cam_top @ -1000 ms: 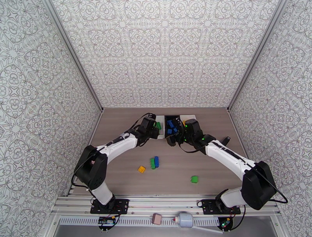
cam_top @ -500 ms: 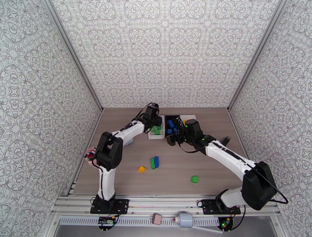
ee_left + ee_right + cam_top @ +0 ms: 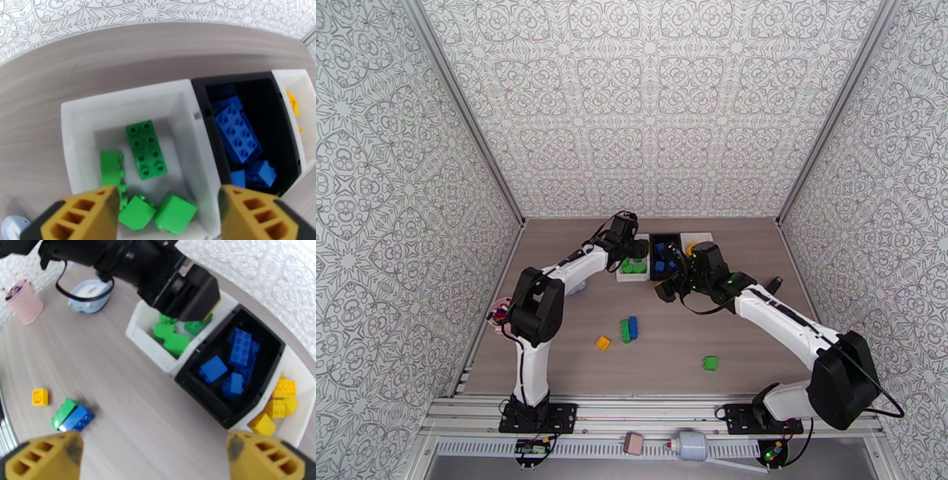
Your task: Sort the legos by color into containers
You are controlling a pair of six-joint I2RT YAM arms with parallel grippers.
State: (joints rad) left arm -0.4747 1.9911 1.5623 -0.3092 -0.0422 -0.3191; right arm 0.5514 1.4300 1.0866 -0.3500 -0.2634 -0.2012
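Left wrist: green legos [image 3: 146,150] in white bin [image 3: 118,94] beneath parted jaws

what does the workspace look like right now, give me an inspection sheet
surface: wood-grain table, dry and unmarked
job's things: left bin holds green bricks; black bin holds blue bricks; right bin holds yellow bricks; loose on the table: yellow brick, green-blue pair, green brick
clutter: pink cup, white-blue object
grippers: left gripper open, empty, above the left bin; right gripper open, empty, over the table
cables: black cable looped at the left wrist
surroundings: patterned walls, metal rail
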